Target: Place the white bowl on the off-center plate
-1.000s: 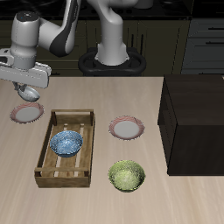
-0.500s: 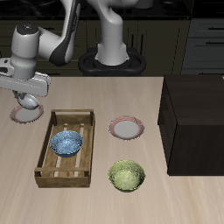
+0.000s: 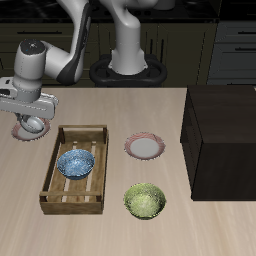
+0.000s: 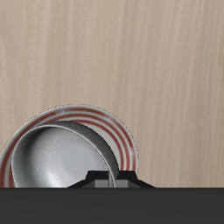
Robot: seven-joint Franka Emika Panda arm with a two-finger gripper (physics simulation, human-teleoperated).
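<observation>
My gripper (image 3: 36, 121) is shut on the white bowl (image 3: 37, 125), holding it by its rim low over the off-center plate (image 3: 19, 132), near the table's edge, beside the wooden crate. The arm hides part of the plate in the exterior view. In the wrist view the white bowl (image 4: 54, 159) with its greyish inside sits within the plate's pinkish-red rim (image 4: 118, 137). I cannot tell whether the bowl touches the plate.
A wooden crate (image 3: 83, 131) holds a blue patterned bowl (image 3: 75, 163). A second red-rimmed plate (image 3: 145, 147) lies mid-table, a yellow-green bowl (image 3: 144, 201) nearer the front edge. A tall dark box (image 3: 225, 140) stands at the right side.
My gripper has moved down and slightly toward the front with the white bowl, from above the plate to low over it. Nothing else has moved.
</observation>
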